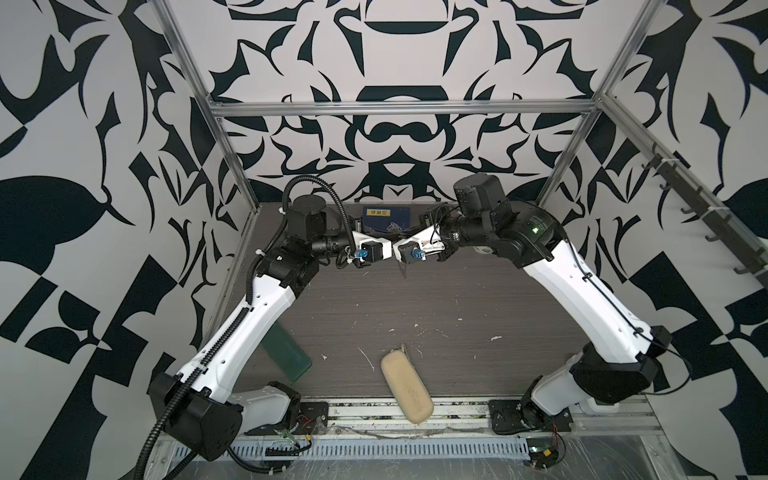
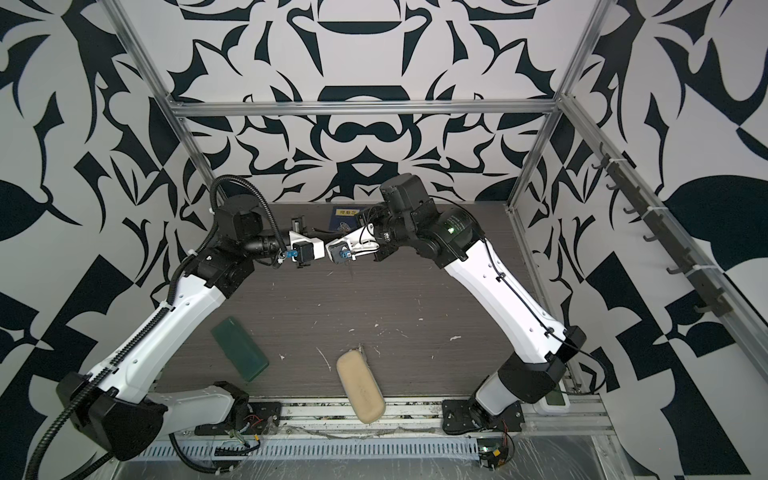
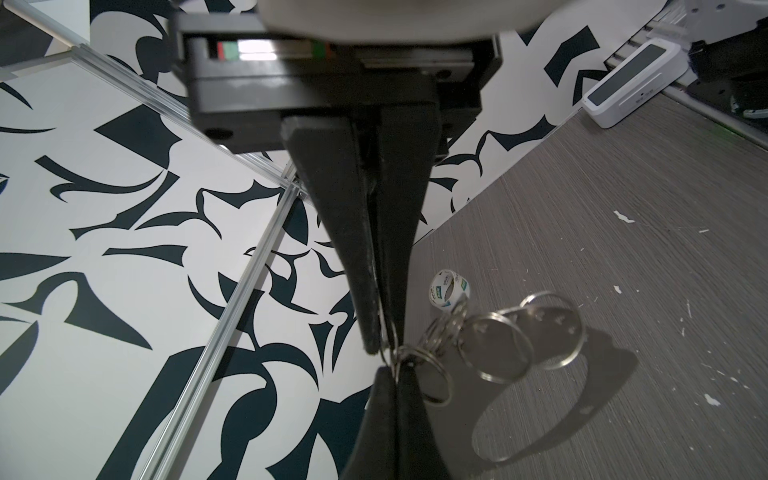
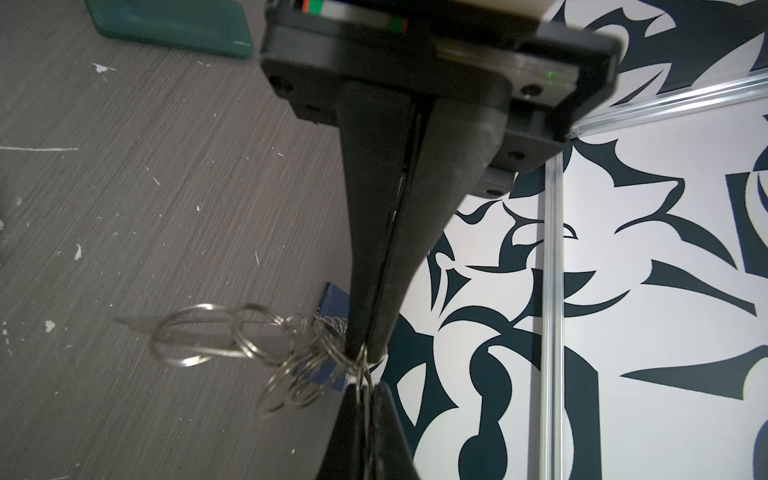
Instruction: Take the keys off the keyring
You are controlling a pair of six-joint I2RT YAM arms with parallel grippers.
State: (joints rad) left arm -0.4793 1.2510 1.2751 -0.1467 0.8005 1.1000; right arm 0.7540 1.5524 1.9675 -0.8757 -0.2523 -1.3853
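Keyring, position: the keyring (image 3: pixel 440 332), a run of linked silvery wire rings, is held in the air above the tabletop (image 3: pixel 623 291) towards its rear edge, pinched between the two hands where they meet tip to tip; the free rings trail off to one side.
Keyring, handling (judged): light, thin and hard; each ring is stiff and springy, but the links swing loosely. The smooth wire is likely to slip or twist in a pinch.
Keyring, where to hold (judged): on one ring's wire, close to the fingertips, with the two grips just beside each other so that the coil can be prised apart.
Left hand: the left hand (image 3: pixel 385 347) is clenched, its fingertips nipping a thin wire ring at the end of the run.
Right hand: the right hand (image 4: pixel 368 353) is clenched likewise on the same cluster of rings, facing the left hand and almost touching it.
Keys: none can be told apart with certainty among the rings.
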